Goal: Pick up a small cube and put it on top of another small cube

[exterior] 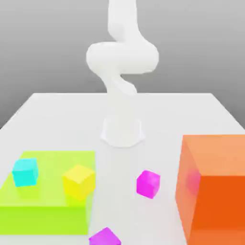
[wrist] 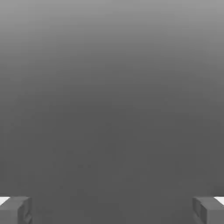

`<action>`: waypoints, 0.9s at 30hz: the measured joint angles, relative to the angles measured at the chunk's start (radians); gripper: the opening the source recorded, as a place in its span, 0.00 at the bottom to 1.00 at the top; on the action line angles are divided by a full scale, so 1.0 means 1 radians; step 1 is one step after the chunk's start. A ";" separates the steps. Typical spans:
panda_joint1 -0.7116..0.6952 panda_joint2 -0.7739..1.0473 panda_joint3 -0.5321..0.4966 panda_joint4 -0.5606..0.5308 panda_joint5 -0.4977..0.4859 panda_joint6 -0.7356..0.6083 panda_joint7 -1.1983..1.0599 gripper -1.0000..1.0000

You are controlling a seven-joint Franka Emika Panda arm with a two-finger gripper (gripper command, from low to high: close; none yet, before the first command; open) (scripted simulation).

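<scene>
Several small cubes sit in the exterior view. A cyan cube [exterior: 25, 172] and a yellow cube [exterior: 79, 182] rest on a low lime-green slab [exterior: 43, 210] at the exterior view's left. A magenta cube [exterior: 148, 183] stands on the white table [exterior: 57, 115] near the middle, and another magenta cube [exterior: 105, 237] sits at the front edge of the picture. In the hand view my gripper [wrist: 112, 210] is open, its two grey fingertips [wrist: 15, 210] far apart with nothing between them, facing plain grey background.
A large orange block [exterior: 213, 191] fills the exterior view's right front. The arm's white base [exterior: 122, 131] stands at the table's middle, and its links rise out of the top of the picture.
</scene>
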 joint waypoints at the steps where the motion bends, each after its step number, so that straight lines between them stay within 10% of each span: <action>1: 0.017 0.039 -0.019 -0.001 0.012 0.011 -0.034 0.50; 27: 0.142 0.959 -0.186 -0.023 0.192 0.288 -0.773 0.50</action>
